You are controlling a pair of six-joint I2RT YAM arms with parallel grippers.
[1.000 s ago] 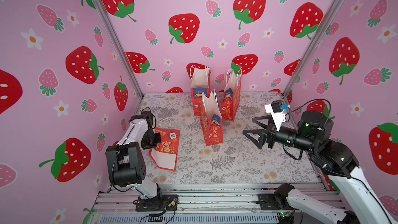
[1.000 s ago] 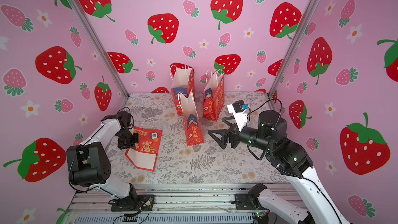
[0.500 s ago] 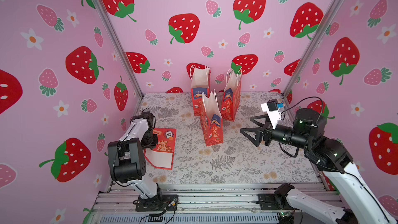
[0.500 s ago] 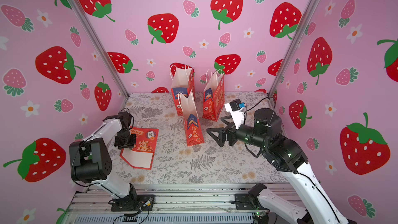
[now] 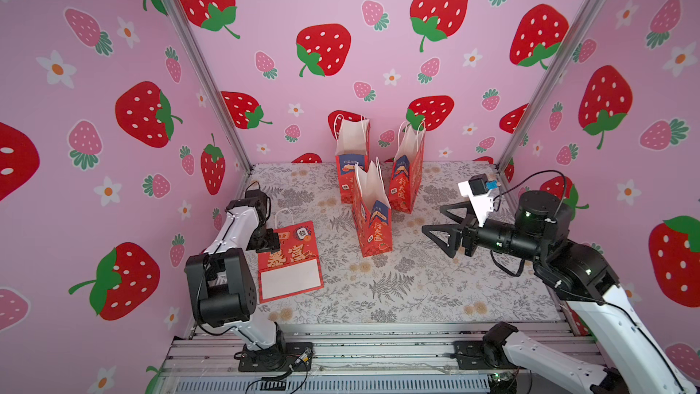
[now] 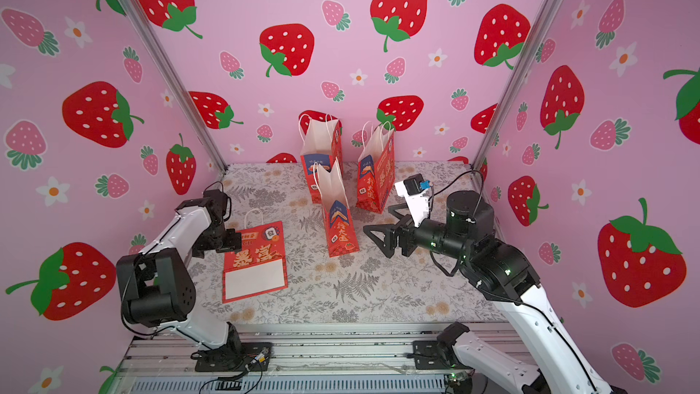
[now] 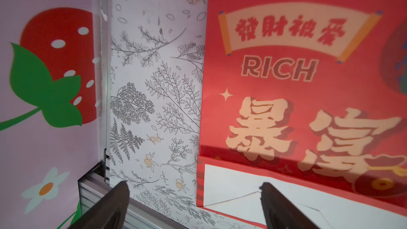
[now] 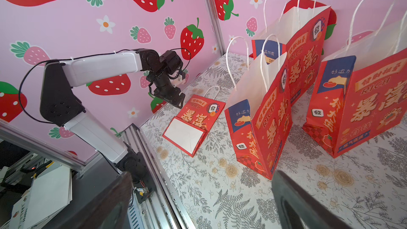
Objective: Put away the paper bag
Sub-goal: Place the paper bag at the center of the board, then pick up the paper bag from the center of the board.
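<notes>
The left gripper [image 5: 269,241] hung open just above the flat bag [image 5: 289,261], holding nothing. The right gripper [image 5: 435,223] gaped too, beside the nearest standing bag [image 5: 373,221]. I'd guess grabbing that one came next.

Two arms, same build: white link shells, black joint housings, black wrists.
Left arm [image 5: 231,236]: black elbow block with small perforations; thin black cable looping along the white link and over the wrist.
Right arm [image 5: 568,263]: green indicator lights on black joints; black cable loops; white camera bracket with a blue tag.
Black base plates bolted to silver rails.
Left gripper [image 8: 174,98] and right gripper [image 5: 441,223]: black, triangular open-frame fingers.
</notes>
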